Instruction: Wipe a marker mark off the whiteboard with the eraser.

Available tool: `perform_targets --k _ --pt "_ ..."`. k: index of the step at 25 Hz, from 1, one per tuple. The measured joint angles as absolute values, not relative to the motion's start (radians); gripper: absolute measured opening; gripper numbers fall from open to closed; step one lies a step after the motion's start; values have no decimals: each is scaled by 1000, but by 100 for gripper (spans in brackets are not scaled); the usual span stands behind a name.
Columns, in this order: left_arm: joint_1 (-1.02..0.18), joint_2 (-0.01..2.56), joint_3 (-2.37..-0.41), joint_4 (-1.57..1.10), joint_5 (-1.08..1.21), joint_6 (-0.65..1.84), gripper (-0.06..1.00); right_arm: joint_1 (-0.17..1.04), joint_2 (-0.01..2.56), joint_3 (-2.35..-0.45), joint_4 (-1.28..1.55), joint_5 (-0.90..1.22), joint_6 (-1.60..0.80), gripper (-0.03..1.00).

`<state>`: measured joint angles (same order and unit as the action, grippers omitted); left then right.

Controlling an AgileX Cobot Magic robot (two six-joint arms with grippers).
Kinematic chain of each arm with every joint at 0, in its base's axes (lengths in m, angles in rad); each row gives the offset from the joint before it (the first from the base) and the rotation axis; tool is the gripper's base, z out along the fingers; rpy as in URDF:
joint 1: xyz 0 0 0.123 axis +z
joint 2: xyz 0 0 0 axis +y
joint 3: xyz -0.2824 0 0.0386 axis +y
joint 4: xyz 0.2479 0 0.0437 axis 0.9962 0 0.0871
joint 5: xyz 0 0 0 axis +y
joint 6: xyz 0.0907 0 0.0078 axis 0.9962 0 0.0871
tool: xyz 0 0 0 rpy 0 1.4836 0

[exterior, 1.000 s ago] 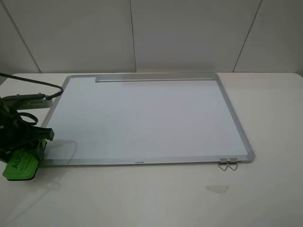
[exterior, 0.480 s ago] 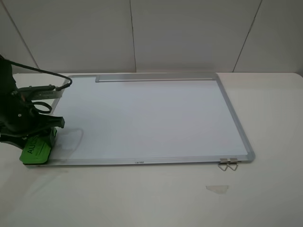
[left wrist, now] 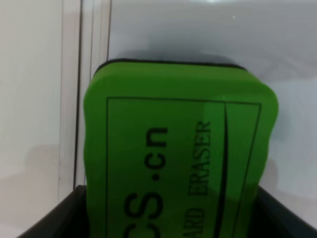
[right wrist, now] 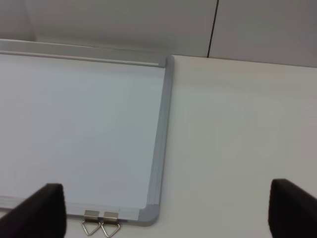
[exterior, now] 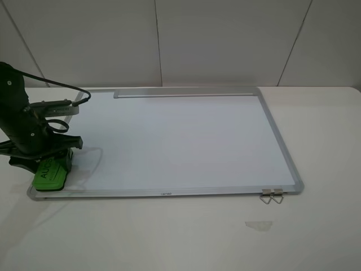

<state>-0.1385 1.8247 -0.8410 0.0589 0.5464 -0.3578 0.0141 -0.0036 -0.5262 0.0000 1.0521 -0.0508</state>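
Note:
The whiteboard (exterior: 180,141) lies flat on the table, its surface blank; the marker mark is not visible in any view. The green eraser (exterior: 49,172) sits over the board's near-left corner, dark underside down, with my left gripper (exterior: 53,161) shut on it. In the left wrist view the eraser (left wrist: 178,148) fills the frame between the dark fingers (left wrist: 54,223), with the board's frame edge beside it. My right gripper (right wrist: 166,210) is open, its fingertips (right wrist: 42,208) wide apart above the board's near-right corner (right wrist: 148,215); the exterior view does not show it.
The silver tray strip (exterior: 183,94) runs along the board's far edge. Two metal hanger clips (exterior: 272,196) stick out at the near-right corner. A small clear scrap (exterior: 258,224) lies on the white table in front. A black cable (exterior: 56,84) trails from the left arm.
My left gripper carried the eraser rightward and away from the table's front edge, from the table left of the board onto the board's near-left corner.

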Motion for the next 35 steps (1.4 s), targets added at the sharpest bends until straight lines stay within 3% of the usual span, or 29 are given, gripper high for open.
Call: perform_targets --k 22,27,32,35 --pt "-138 1797 -844 42 601 -368 62 14 -4 -526 0 1052 -51 82" --pt "-138 1708 -945 41 776 -295 62 14 -4 -526 0 1052 -51 82" --pt "-135 1656 -1157 50 1141 -212 62 14 -4 -526 0 1052 -51 82" --pt "-128 1637 -1200 53 1192 -199 62 14 -4 -526 0 1052 -51 82"
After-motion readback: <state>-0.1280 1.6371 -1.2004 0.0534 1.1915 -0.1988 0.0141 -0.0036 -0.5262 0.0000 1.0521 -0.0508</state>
